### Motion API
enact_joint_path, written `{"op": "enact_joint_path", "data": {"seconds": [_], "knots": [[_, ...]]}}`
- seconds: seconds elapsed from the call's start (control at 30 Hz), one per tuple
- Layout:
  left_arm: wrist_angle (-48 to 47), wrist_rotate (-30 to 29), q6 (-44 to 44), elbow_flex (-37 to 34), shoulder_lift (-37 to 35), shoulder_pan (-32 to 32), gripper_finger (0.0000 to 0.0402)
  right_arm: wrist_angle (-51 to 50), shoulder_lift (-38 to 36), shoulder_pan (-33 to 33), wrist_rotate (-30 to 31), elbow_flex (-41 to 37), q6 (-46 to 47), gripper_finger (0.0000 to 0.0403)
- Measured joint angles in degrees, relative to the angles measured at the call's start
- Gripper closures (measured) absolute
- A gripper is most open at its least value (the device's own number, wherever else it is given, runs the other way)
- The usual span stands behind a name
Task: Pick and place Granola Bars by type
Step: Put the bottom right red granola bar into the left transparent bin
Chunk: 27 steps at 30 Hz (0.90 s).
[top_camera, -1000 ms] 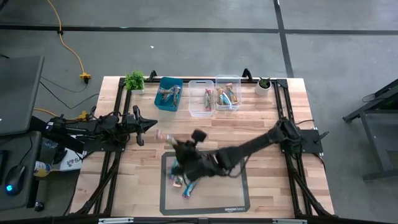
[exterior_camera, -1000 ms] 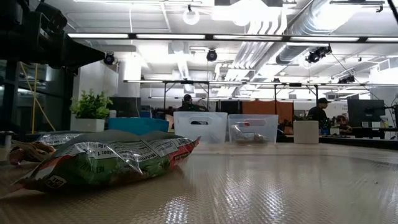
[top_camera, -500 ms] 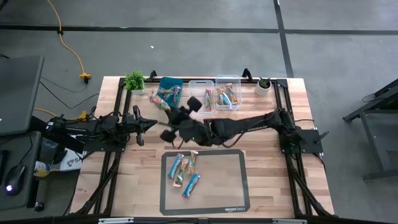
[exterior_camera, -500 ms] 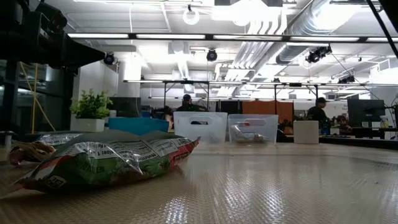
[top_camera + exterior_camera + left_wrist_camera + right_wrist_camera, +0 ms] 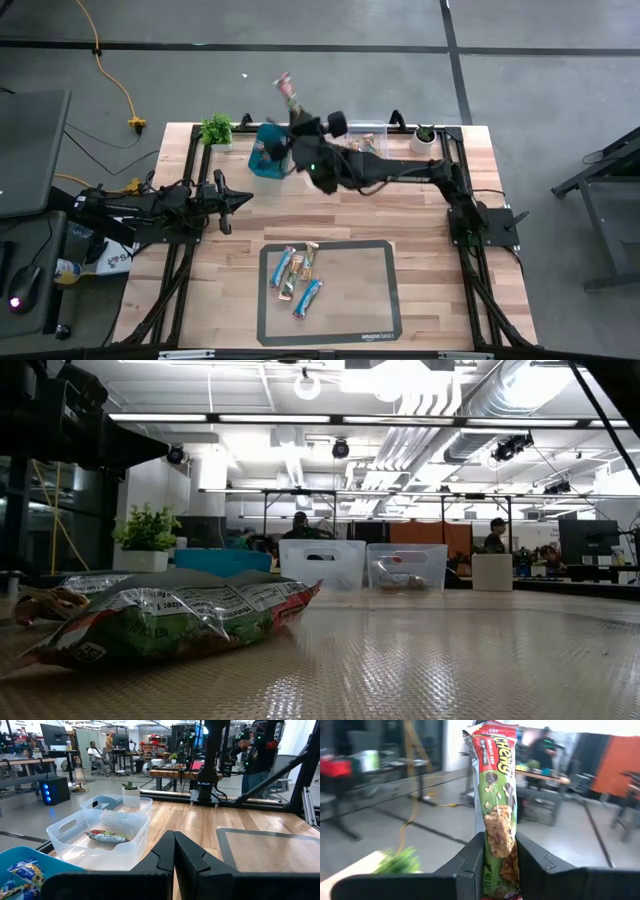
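Granola bar [image 5: 498, 815] upright, clamped in right end effector [image 5: 499, 854], seemingly above teal bin [image 5: 268, 160]

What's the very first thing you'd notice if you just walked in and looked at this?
The right claw is shut on a red and green granola bar, holding it high above the teal bin at the back of the table. A few more bars lie on the dark mat near the front. The left claw waits shut at the left side.

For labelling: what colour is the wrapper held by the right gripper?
Green with a red top, on the granola bar; clearest in the right wrist view.
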Motion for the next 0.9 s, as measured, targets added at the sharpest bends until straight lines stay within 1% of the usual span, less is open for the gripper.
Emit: {"op": "enact_joint_path", "data": {"seconds": [0.1, 0.17, 0.27, 0.37, 0.43, 0.47, 0.63, 0.8, 0.9], "knots": [[0.0, 0.0, 0.0, 0.0, 0.0, 0.0, 0.0401, -1.5, 0.0, -2.8, 1.9, 0.0, 4.3, 0.0328], [0.0, 0.0, 0.0, 0.0, 0.0, 0.0, 0.0401, -5.3, 0.0, -4.8, 1.5, 0.0, 10.0, 0.0328], [0.0, 0.0, 0.0, 0.0, 0.0, 0.0, 0.0401, -16.4, 0.0, -7.9, -3.5, 0.0, 23.7, 0.0328], [0.0, 0.0, 0.0, 0.0, 0.0, 0.0, 0.0401, -29.2, 0.0, -11.4, -12.4, 0.0, 37.6, 0.0328], [0.0, 0.0, 0.0, 0.0, 0.0, 0.0, 0.0401, -35.1, 0.0, -13.7, -19.3, -1.1, 42.6, 0.0331], [0.0, 0.0, 0.0, 0.0, 0.0, 0.0, 0.0401, -36.4, 0.0, -14.8, -22.2, -2.2, 43.6, 0.0332], [0.0, 0.0, 0.0, 0.0, 0.0, 0.0, 0.0401, -37.3, 0.0, -19.0, -37.3, -8.0, 45.0, 0.0334], [0.0, 0.0, 0.0, 0.0, 0.0, 0.0, 0.0401, -37.1, 0.0, -20.7, -52.1, -15.8, 49.2, 0.0335], [0.0, 0.0, 0.0, 0.0, 0.0, 0.0, 0.0401, -35.8, 0.0, -20.6, -58.1, -20.5, 52.0, 0.0335]]}}
